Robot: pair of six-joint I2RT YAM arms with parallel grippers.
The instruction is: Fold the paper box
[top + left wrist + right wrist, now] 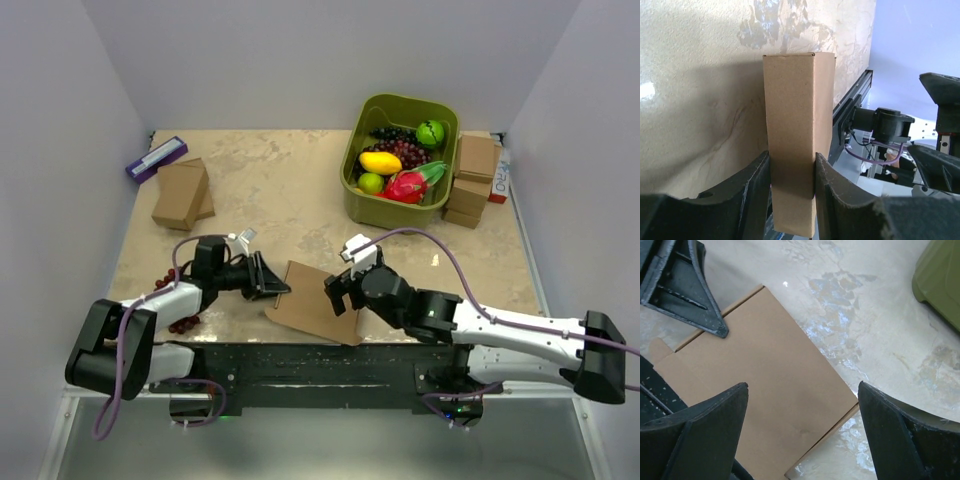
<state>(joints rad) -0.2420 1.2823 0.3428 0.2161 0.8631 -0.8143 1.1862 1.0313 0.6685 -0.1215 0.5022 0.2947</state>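
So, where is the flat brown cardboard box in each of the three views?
Top external: the flat brown cardboard box lies just below the middle.
Left wrist: the box fills the middle as a tall strip.
Right wrist: the box covers the left and middle.
Shared landmark: the beige marbled tabletop.

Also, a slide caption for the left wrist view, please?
Left gripper clamped on the paper box edge, marbled table behind.

Plain brown paper box (305, 305) lies flat, unfolded.

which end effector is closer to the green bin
Right. Right end effector hovers just near-side of the green bin; left end effector is farther left, gripping the paper box.
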